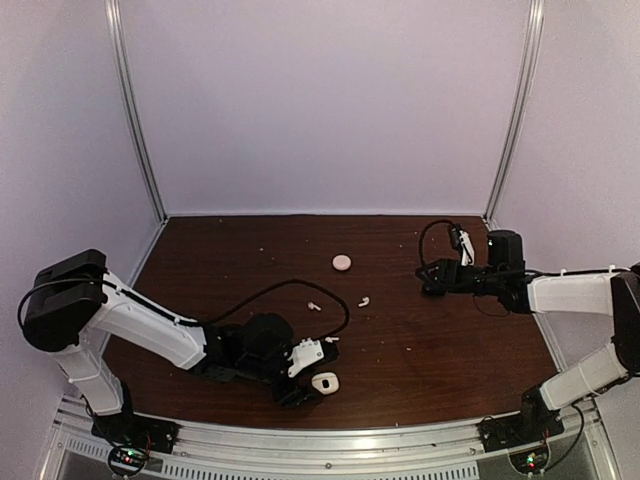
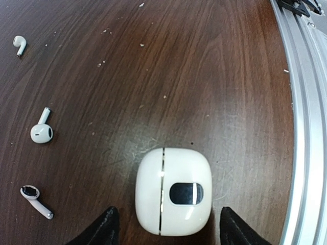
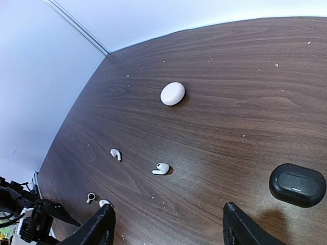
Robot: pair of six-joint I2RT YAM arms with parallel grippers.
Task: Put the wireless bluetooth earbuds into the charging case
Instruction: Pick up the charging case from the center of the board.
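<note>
Earbuds [image 2: 42, 130]: three whitish ones loose on the counter [image 2: 214, 76], 9 to 11 o'clock of the white case [image 2: 173, 191], all outside it.
White case: shut, lying flat.
Left claw [image 2: 168, 227]: fingers apart, flanking the case, not touching.
Right claw [image 3: 168, 217]: apart, empty.
Grip advice: centre first, squeeze the sides evenly, leave the lid seam free.

Dark wood table [image 1: 420, 340] (crumb-speckled) enclosed by pale lilac walls [image 1: 330, 100] and aluminium posts [image 1: 135, 110]
</note>
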